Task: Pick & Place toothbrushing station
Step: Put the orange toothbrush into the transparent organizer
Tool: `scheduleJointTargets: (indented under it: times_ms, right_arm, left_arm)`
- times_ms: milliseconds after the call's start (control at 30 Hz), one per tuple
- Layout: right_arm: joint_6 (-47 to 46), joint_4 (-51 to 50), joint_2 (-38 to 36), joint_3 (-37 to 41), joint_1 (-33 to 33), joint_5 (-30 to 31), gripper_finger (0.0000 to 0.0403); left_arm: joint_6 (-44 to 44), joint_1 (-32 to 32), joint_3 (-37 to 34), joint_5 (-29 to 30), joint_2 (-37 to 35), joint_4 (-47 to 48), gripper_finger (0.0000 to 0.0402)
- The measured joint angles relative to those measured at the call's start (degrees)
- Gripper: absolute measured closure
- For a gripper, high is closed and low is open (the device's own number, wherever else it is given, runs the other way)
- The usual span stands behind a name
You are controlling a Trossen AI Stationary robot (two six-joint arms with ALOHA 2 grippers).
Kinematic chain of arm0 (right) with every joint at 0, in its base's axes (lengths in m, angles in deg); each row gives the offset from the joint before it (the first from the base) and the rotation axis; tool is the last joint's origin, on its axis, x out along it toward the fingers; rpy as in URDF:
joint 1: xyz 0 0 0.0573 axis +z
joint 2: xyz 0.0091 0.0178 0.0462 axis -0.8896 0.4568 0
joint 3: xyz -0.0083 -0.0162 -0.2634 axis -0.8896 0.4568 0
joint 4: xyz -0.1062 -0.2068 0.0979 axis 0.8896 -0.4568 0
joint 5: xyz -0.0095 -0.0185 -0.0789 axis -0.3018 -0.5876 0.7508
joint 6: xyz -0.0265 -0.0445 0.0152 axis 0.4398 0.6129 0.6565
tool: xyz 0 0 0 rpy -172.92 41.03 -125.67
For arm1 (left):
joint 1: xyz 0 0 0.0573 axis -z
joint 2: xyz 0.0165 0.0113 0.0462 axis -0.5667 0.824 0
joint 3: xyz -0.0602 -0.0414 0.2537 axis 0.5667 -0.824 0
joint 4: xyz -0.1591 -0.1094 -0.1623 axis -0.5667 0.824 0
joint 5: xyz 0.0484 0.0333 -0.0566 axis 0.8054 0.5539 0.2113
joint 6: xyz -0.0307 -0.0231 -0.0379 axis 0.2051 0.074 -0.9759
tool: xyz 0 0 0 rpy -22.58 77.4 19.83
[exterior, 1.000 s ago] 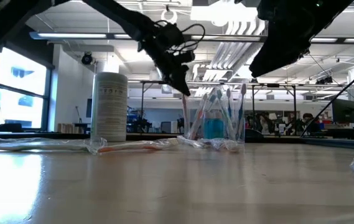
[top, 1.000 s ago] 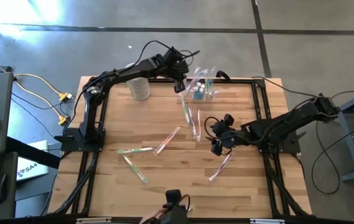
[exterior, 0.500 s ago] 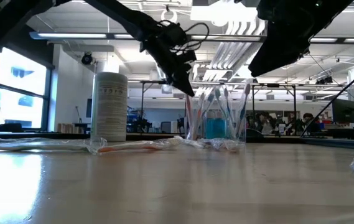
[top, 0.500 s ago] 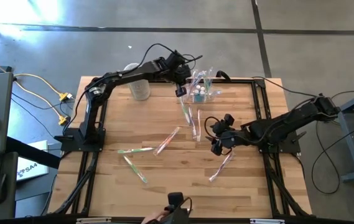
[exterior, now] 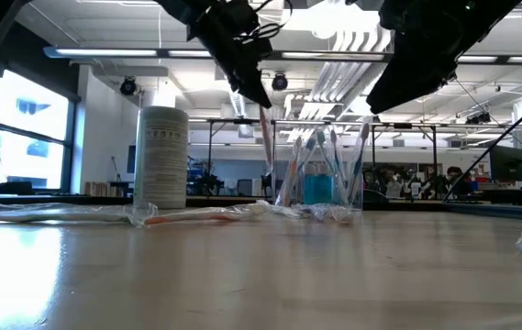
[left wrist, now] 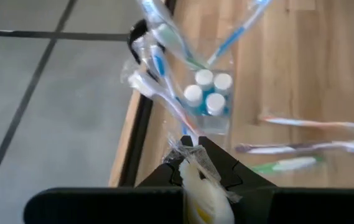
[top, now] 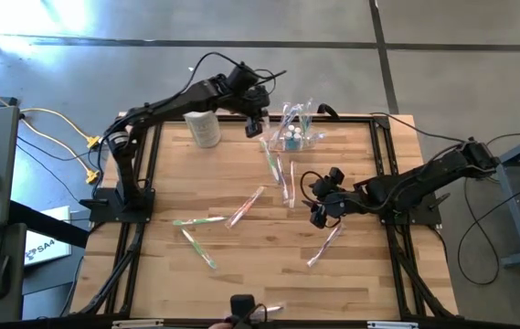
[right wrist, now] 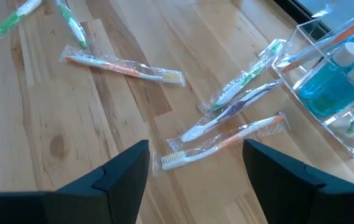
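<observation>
The toothbrushing station (top: 298,133) is a clear box with blue bottles and several wrapped toothbrushes standing in it. It rests on its base at the table's far edge, also in the low view (exterior: 320,179) and the left wrist view (left wrist: 211,102). My left gripper (top: 256,122) hangs up high just left of it, shut on a wrapped toothbrush (exterior: 266,137). My right gripper (top: 320,214) hovers open over the table's middle right, nothing between its fingers (right wrist: 195,174). My left gripper pinches one end of the wrapped toothbrush (left wrist: 186,146) between its two shut fingers, with the crinkled wrapper bunched between them. The fingers slant downward from the table's left. The brush hangs below them (exterior: 268,156), clear of the table, next to the station's left side.
A whitish cylindrical container (top: 205,128) stands at the far left. Several wrapped toothbrushes lie loose on the wood: three below the station (top: 282,174), one mid-table (top: 246,206), two at the near left (top: 197,221), one under my right gripper (top: 325,245).
My left gripper has risen and drawn back a little toward the table's left, still shut. The wrapped toothbrush has gone up with it and now hangs higher beside the station.
</observation>
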Motion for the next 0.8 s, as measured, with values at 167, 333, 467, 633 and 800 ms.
scheduleJointTargets:
  times_ms: [167,333,467,633,800]
  right_arm:
    - [0.0,0.4,0.0,0.0,0.0,0.0,0.0151]
    - [0.0,0.7,0.0,0.0,0.0,0.0,0.0151]
    - [0.0,0.7,0.0,0.0,0.0,0.0,0.0151]
    - [0.0,0.7,0.0,0.0,0.0,0.0,0.0151]
    - [0.0,0.6,0.0,0.0,0.0,0.0,0.0151]
  left_arm:
    - [0.0,0.4,0.0,-5.4,-1.2,2.8,0.0398]
    - [0.4,0.7,0.0,-6.4,-1.2,1.1,0.0398]
    - [0.0,0.7,0.0,-7.3,-1.2,-0.5,0.0398]
    - [-0.5,0.6,0.0,-7.7,-0.2,-1.0,0.0398]
    - [-1.0,0.6,0.0,-7.7,3.5,-1.9,0.0398]
